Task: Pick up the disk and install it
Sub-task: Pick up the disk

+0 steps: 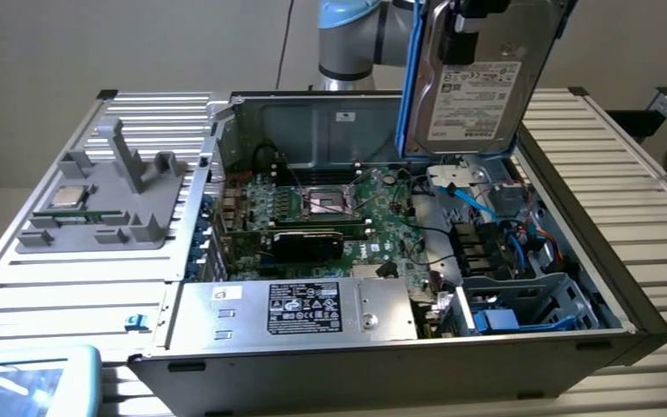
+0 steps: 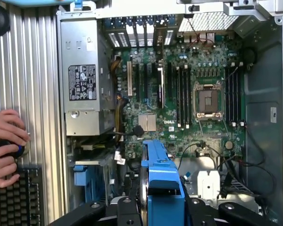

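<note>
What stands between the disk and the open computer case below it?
Nothing solid: the gripper holds the disk above the open case. Loose blue cables and other parts inside the case lie beneath it.

Upright disk [image 1: 472, 95] above case [image 1: 368, 369], motherboard [image 1: 392, 226] inside, power supply [image 1: 299, 308] before it, fixture tray [image 1: 136, 230] on exterior view's left

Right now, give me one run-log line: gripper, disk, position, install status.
gripper: shut on disk | disk: upright, off the surface, label showing | position: above open case | installed: not yet
</note>
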Action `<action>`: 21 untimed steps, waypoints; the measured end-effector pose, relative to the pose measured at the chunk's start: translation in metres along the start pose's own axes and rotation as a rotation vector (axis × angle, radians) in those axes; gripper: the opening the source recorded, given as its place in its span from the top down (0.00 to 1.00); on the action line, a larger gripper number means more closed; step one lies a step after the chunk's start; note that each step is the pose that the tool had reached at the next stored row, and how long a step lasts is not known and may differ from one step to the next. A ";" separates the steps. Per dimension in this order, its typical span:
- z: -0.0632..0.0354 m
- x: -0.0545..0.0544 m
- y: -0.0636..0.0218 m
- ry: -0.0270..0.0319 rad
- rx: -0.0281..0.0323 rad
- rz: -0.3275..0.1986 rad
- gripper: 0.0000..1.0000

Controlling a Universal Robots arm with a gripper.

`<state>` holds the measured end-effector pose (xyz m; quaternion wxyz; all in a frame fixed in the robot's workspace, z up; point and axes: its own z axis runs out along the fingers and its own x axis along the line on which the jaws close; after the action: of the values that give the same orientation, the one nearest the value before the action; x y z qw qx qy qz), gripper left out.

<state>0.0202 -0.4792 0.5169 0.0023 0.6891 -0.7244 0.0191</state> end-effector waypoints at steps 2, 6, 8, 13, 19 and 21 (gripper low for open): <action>-0.0003 0.004 -0.0044 0.0005 0.0000 0.000 0.63; -0.0007 0.013 -0.0124 0.0013 0.0000 0.000 0.63; -0.0009 0.017 -0.0163 0.0016 0.0000 0.000 0.63; -0.0007 0.028 -0.0258 0.0016 0.0001 0.000 0.63; -0.0004 0.041 -0.0359 0.0017 0.0000 0.000 0.63; -0.0003 0.046 -0.0390 0.0017 0.0000 0.000 0.63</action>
<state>0.0569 -0.5265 0.5194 0.0029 0.6891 -0.7244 0.0197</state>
